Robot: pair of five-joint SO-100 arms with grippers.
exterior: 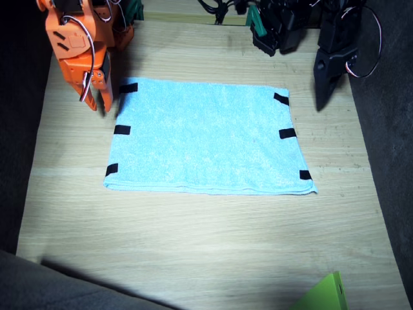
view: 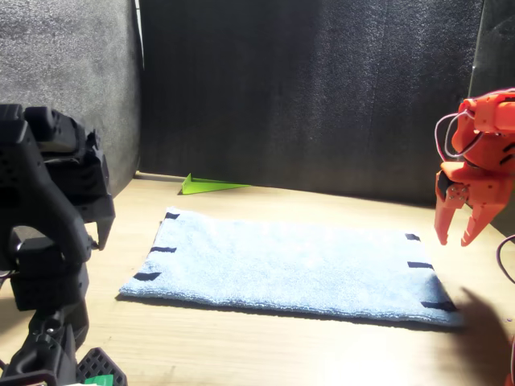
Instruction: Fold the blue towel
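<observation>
The blue towel [exterior: 206, 137] [view: 290, 265] lies flat in the middle of the wooden table, with three black tape patches on each short edge. No white tag shows. My right gripper [exterior: 95, 103] [view: 455, 240], orange, hangs just off the towel's far corner on its own side. Its fingers are spread open, it holds nothing, and it is clear of the cloth. My left gripper [exterior: 322, 103] [view: 101, 238], black, hovers beyond the opposite short edge near the far corner. It points down, its jaws look together, and it holds nothing.
A green wedge-shaped object [exterior: 324, 295] [view: 211, 186] sits at the table's edge away from the arms. Dark foam walls [view: 306, 88] surround the table. More black arm hardware [exterior: 277, 26] stands along the edge by the arm bases.
</observation>
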